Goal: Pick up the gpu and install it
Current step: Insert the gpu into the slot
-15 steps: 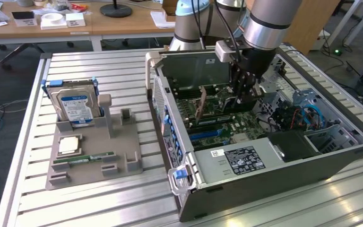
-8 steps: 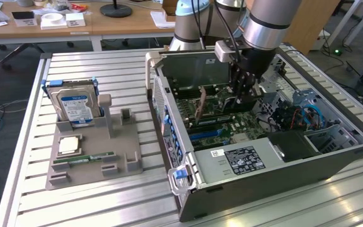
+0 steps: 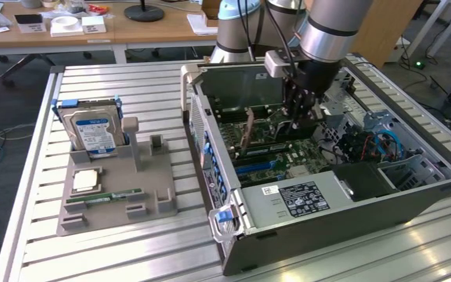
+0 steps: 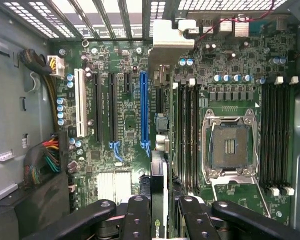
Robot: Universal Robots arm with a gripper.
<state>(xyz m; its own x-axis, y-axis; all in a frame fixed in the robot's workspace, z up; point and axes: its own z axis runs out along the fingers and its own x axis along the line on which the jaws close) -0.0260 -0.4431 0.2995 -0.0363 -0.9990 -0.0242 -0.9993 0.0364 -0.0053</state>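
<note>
Black pincer [image 4: 160, 202] clamps one gpu [image 4: 158, 170] edge-on.

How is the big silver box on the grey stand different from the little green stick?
The hard drive stands upright; the RAM stick lies flat. The hard drive is thick and silver with a blue-white label; the RAM stick is thin and green. Both sit on the grey holder.

You have one robot arm [image 3: 327, 29] with one claw [image 3: 300, 114], and one gpu [image 4: 159, 170]. Count one open computer case [image 3: 327, 229] on one surface [image 3: 131, 258], one motherboard [image 4: 130, 125], one CPU socket [image 4: 229, 145], one white slot [image 4: 80, 102], one blue slot [image 4: 143, 107], and two long black slots [image 4: 97, 107]. One grey holder [image 3: 155, 182] carries one hard drive [image 3: 92, 129], one processor chip [image 3: 86, 180] and one RAM stick [image 3: 104, 197].
</note>
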